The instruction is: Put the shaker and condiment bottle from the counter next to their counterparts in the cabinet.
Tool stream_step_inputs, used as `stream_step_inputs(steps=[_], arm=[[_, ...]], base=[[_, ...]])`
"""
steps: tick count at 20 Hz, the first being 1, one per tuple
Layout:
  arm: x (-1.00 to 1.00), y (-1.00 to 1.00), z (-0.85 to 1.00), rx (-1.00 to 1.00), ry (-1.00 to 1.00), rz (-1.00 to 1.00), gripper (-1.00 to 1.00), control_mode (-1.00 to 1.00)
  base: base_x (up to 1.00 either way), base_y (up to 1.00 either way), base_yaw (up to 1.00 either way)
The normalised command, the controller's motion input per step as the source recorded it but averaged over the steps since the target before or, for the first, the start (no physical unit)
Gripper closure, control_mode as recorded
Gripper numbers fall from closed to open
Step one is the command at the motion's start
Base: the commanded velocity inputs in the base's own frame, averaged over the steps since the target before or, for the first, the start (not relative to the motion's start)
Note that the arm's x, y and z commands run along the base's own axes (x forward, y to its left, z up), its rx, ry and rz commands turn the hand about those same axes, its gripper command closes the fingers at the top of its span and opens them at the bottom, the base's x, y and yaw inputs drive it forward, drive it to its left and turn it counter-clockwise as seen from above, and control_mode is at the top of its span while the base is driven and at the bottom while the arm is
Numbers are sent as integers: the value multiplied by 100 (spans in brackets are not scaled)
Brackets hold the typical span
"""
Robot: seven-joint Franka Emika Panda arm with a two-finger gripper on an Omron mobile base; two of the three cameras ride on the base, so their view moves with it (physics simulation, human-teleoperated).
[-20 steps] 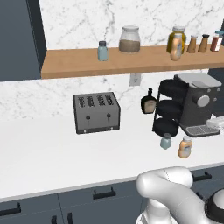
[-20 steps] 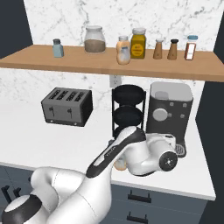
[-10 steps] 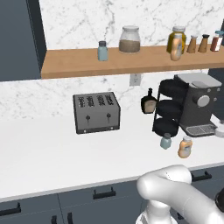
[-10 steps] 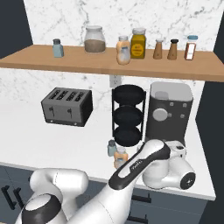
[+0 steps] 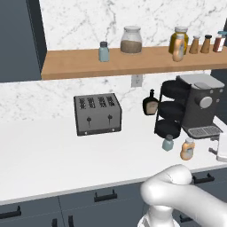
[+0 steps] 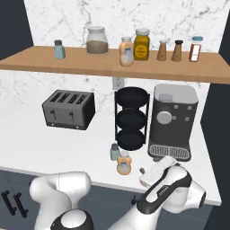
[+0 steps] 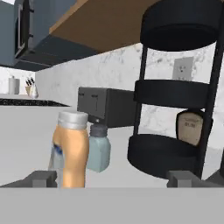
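Hand (image 7: pixel 111 178) fingers apart, low at counter | condiment bottle (image 7: pixel 71 148) upright, cap up | shaker (image 7: pixel 99 148) upright behind

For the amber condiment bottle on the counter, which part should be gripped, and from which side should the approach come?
Grip the condiment bottle around its mid-body, below the pale cap, approaching level from the coffee machine side, as the gripper now faces it. It stands upright, and the shaker stands close behind it, so the jaws should probably close across its two free sides.
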Motion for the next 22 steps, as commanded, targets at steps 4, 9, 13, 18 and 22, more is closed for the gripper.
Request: stream_step_inputs(steps=[4, 9, 13, 18, 22], arm=[[9, 0, -4, -9, 4, 37, -100, -100], [33, 1, 0, 0, 7, 0, -100, -100], [18, 54, -1, -5, 3, -3, -100, -100], [1, 39, -11, -19, 5, 4, -100, -100], [-15, 3, -4, -17, 0, 7, -100, -100]], base=[[0, 0, 0], [0, 0, 0], [0, 0, 0], [0, 0, 0], [0, 0, 0]])
